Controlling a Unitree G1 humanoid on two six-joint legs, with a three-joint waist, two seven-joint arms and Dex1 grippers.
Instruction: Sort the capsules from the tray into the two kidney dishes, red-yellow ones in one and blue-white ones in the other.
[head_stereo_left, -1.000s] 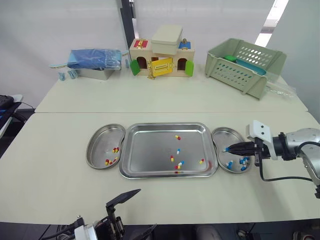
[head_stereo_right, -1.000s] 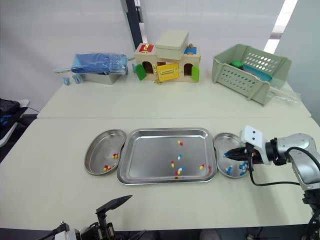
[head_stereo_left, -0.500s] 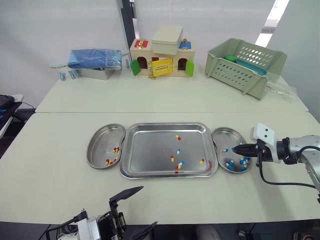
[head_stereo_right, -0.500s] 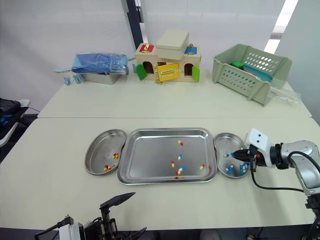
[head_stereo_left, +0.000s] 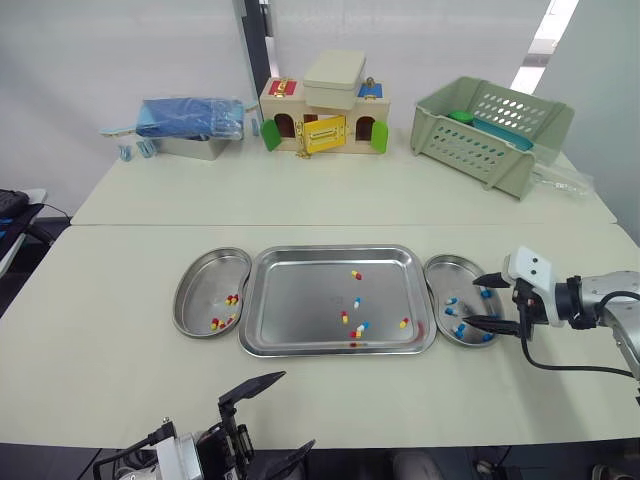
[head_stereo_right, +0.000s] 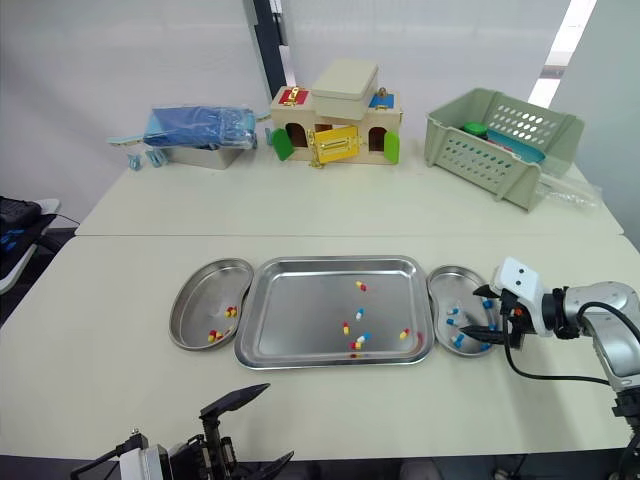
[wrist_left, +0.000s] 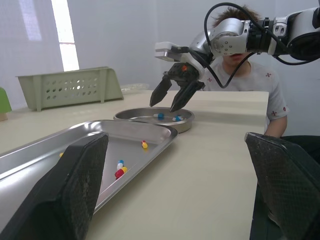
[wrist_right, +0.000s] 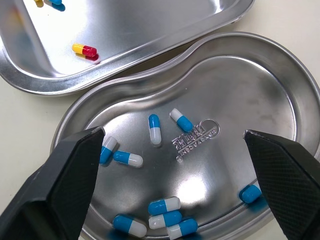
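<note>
Right wrist view: blue-white capsules (wrist_right: 155, 129) lie in the right kidney dish (wrist_right: 280, 100), at three o'clock of the tray (head_stereo_left: 300, 300). The right gripper (head_stereo_left: 478, 300) hangs over that dish, fingers spread wide and empty. At six o'clock the left gripper (head_stereo_left: 280, 415) gapes too.

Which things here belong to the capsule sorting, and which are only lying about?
Job: tray, loose capsules in it, left kidney dish with red-yellow ones, right kidney dish with blue-white ones, open right hand.
Lying about: wooden toy house, green basket, blue packet.
</note>
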